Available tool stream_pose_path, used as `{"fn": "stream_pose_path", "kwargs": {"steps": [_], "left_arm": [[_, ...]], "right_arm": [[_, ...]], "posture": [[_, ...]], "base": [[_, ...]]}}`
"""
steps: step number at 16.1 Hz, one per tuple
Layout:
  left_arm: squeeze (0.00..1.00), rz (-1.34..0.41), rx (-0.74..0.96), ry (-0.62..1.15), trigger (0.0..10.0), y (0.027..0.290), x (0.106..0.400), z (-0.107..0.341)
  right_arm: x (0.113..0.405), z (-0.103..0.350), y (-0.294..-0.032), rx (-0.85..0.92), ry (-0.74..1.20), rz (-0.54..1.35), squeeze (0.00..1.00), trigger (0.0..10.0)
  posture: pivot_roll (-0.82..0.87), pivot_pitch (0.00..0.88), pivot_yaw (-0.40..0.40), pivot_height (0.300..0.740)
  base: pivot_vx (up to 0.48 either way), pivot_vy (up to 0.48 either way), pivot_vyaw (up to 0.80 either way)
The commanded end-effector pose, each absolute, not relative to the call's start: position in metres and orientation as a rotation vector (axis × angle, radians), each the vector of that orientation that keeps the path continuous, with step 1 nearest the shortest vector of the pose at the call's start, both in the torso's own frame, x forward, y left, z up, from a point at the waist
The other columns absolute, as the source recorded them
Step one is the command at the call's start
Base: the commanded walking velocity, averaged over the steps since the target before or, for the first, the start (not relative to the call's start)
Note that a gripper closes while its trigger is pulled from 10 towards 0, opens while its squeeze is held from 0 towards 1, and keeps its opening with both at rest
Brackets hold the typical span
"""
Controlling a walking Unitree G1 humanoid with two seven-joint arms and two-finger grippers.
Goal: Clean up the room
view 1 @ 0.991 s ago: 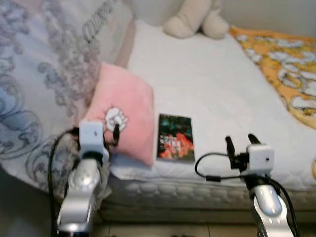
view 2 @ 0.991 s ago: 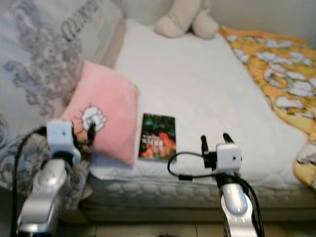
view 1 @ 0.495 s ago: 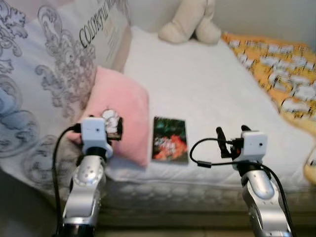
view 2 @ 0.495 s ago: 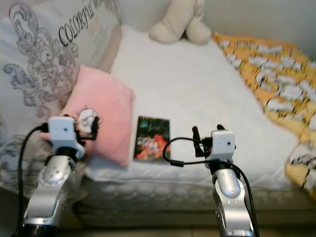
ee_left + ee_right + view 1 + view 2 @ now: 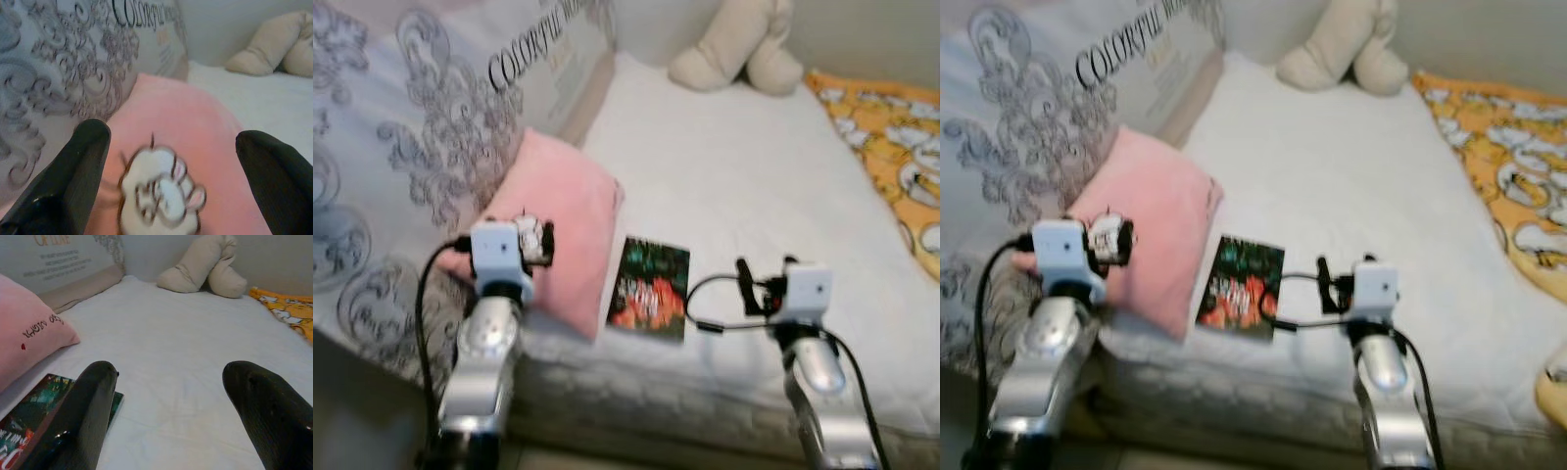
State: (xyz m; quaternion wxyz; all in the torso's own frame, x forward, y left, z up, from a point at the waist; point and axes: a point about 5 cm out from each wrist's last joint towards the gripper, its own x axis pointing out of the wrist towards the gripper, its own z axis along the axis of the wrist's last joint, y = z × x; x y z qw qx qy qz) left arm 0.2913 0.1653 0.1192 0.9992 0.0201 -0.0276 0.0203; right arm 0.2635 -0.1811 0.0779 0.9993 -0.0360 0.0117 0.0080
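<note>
Both hands spread wide: left hand (image 5: 536,238) over the pillow (image 5: 570,220), right hand (image 5: 762,284) beside the book (image 5: 650,287). Slide fingers under the book's near edge.

A home bedroom: a bed (image 5: 744,186) with white mattress, pink pillow (image 5: 563,211), patterned quilt (image 5: 411,157) and plush toy (image 5: 739,49).

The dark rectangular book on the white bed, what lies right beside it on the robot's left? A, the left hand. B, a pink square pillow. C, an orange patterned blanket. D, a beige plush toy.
B: the dark rectangular book lies on the white bed next to the pink square pillow on its left.
</note>
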Motion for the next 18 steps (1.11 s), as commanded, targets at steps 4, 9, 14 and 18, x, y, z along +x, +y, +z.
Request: {"fn": "stream_pose_path", "kwargs": {"steps": [4,9,14,18], "left_arm": [[0.0,-0.035,0.029,-0.082,10.0,0.149,0.294,0.124],[0.0,-0.075,0.006,-0.103,10.0,0.144,0.291,0.126],[0.0,-0.091,0.005,-0.107,10.0,0.141,0.291,0.127],[0.0,-0.118,0.014,-0.112,10.0,0.137,0.291,0.127]], "right_arm": [[0.264,0.078,-0.188,-0.086,0.024,0.005,0.0,10.0],[0.265,0.076,-0.187,-0.094,0.028,0.007,0.0,10.0],[0.265,0.074,-0.187,-0.112,0.049,0.009,0.0,10.0],[0.268,0.077,-0.185,-0.121,0.031,0.027,0.0,10.0]], "posture": [[-0.03,0.0,-0.028,0.74],[-0.03,0.0,-0.025,0.74],[-0.03,0.0,-0.025,0.714],[-0.03,0.0,-0.026,0.71]], "base": [[0.396,-0.268,0.0],[0.328,-0.344,0.0],[0.108,-0.157,-0.17],[0.0,-0.102,0.0]]}}
